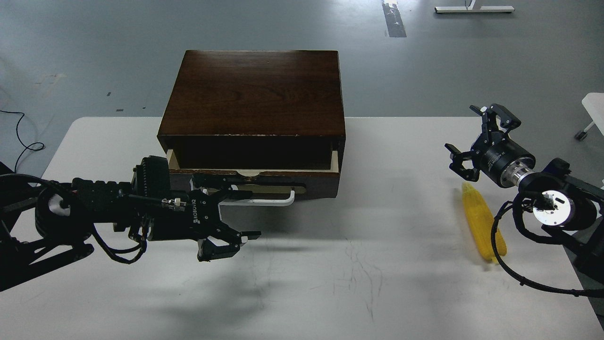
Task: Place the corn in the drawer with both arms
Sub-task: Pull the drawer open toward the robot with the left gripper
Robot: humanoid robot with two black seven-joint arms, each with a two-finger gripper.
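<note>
The yellow corn (481, 222) lies on the white table (358, 278) at the right, partly behind my right arm's cable. My right gripper (475, 139) is open and empty, just above and behind the corn's far tip. The dark wooden cabinet (255, 92) stands at the table's back middle. Its drawer (311, 179) is pulled out a little and shows a strip of pale interior. My left gripper (234, 210) is open, with its upper finger (219, 181) hooked at the left end of the white bar handle (264, 200). Its lower finger hangs over the table.
The table's right edge lies near my right arm. A white object (595, 108) stands off the table at the far right. The grey floor lies behind the cabinet.
</note>
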